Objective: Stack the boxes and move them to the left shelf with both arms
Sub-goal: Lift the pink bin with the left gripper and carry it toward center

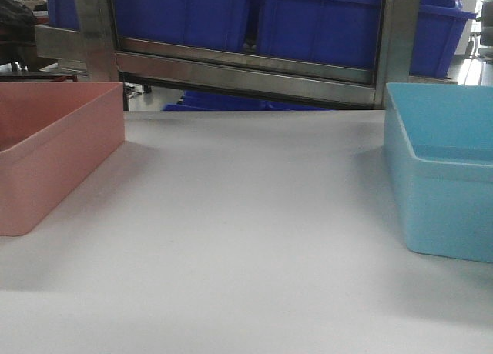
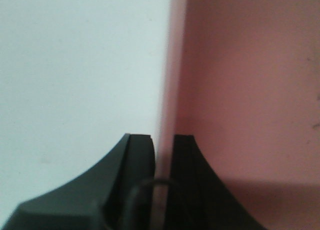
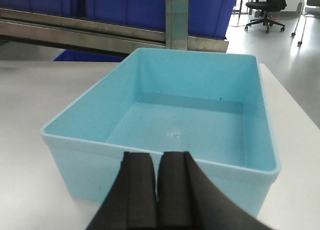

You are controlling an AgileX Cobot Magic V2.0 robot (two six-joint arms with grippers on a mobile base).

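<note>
Room is widest down the middle of the table (image 1: 246, 238), where we see bare white surface running from the near edge to the far edge. The pink box (image 1: 54, 150) stands at the table's left edge and the blue box (image 1: 447, 192) at its right edge, well apart, both upright and both cut off by the borders of the front view. Behind the far edge the steel shelf (image 1: 246, 77) crosses as a brushed rail between two uprights, with dark blue bins (image 1: 308, 19) sitting above it. Only our wrist views show the tools. In the left one, the left tool (image 2: 161, 138) straddles a wall of the pink box. One finger is over the white table outside and the other over the pink inside, and the pale rim runs up from the narrow gap between them, so we read it as clamped on that wall. In the right one, the right tool (image 3: 157, 155) is clenched, finger against finger, just before the near wall of the blue box, whose rim runs crosswise behind the fingertips. Whether it touches the wall we cannot tell. That view also shows the blue box's bare inner floor, a strip of table between the box and the right edge, and an office chair (image 3: 267, 7) beyond the shelf.
</note>
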